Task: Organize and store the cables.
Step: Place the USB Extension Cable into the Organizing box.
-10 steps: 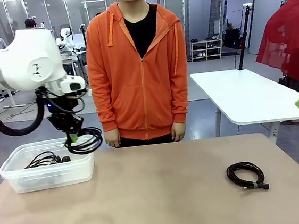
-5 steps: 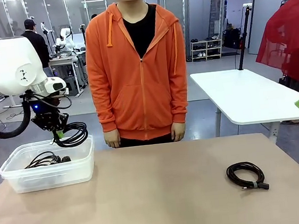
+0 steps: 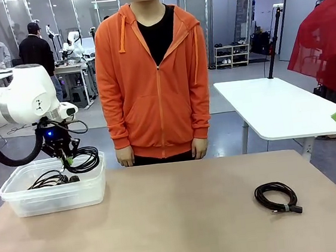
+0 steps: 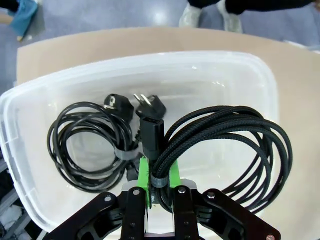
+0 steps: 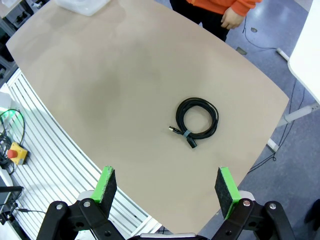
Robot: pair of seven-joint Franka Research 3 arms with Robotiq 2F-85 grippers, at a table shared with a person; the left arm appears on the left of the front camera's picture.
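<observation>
My left gripper point(image 3: 68, 162) point(image 4: 156, 175) is shut on a coiled black braided cable point(image 3: 84, 159) point(image 4: 235, 145), holding it over the clear plastic bin point(image 3: 20, 203) point(image 4: 260, 80) at the table's left. Inside the bin lies another coiled black cable point(image 3: 48, 179) point(image 4: 87, 145) with two round plug ends. A third coiled cable point(image 3: 276, 197) point(image 5: 196, 119) rests on the table at the right. High above the table, my right gripper point(image 5: 165, 186) is open, its green pads wide apart and nothing between them.
A person in an orange hoodie point(image 3: 153, 73) stands at the far edge, hands point(image 3: 125, 156) down at the sides. The tan table point(image 3: 184, 220) is bare between the bin and the right cable. A white table point(image 3: 274, 109) stands behind on the right.
My left arm has carried the braided coil down over the bin. The cable on the table and the person have not moved.
</observation>
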